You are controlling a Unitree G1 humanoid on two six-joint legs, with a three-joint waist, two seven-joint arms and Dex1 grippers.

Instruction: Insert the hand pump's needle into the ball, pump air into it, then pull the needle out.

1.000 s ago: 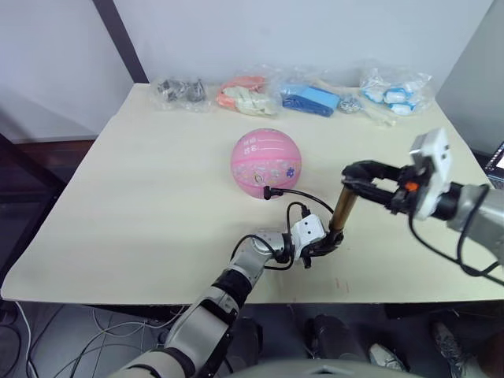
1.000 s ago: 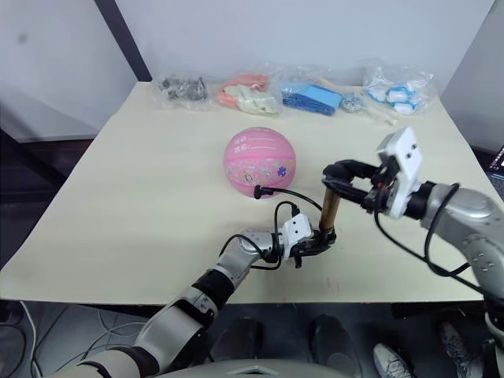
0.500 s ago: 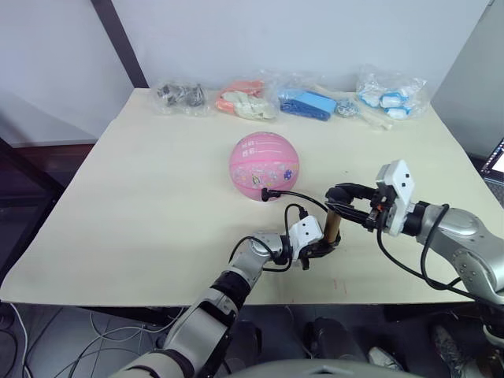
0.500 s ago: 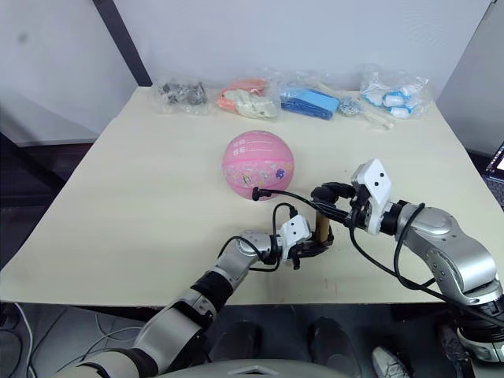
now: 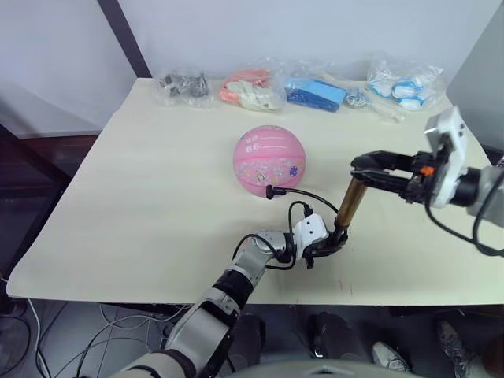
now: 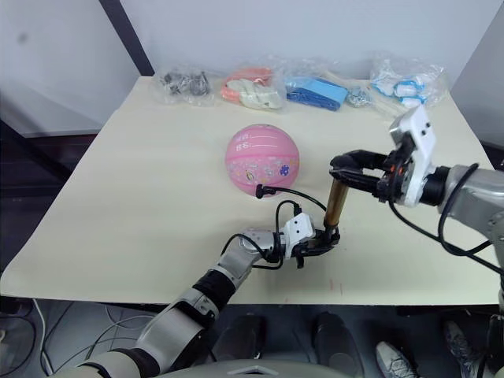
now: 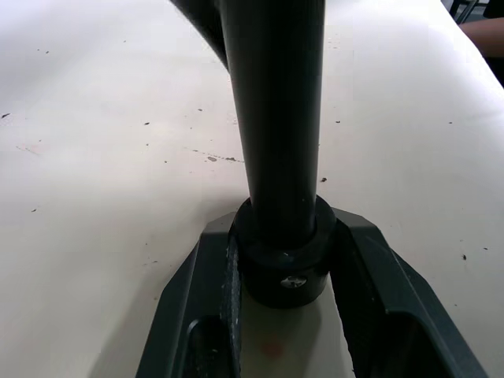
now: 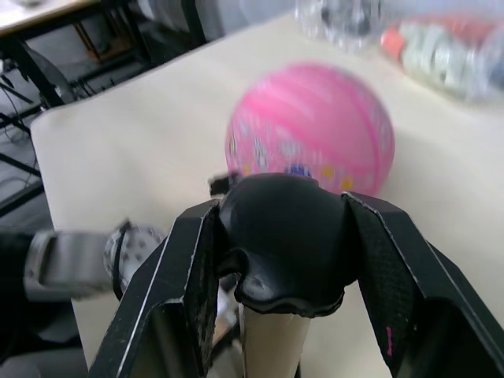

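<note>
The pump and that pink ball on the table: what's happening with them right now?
The robot is pumping up the ball. Its left claw is shut on the black end cap of the hand pump, pinning it upright on the table. Its right claw is shut on the T-handle, which is raised so the gold barrel shows. The thin black hose runs from the pump's base to the ball's near side; the needle itself is too small to make out. Plastic bags line the far edge.

Round pink ball [image 5: 268, 160] on the table; bronze hand pump [image 5: 347, 206] upright nearby, hose plugged into ball
</note>
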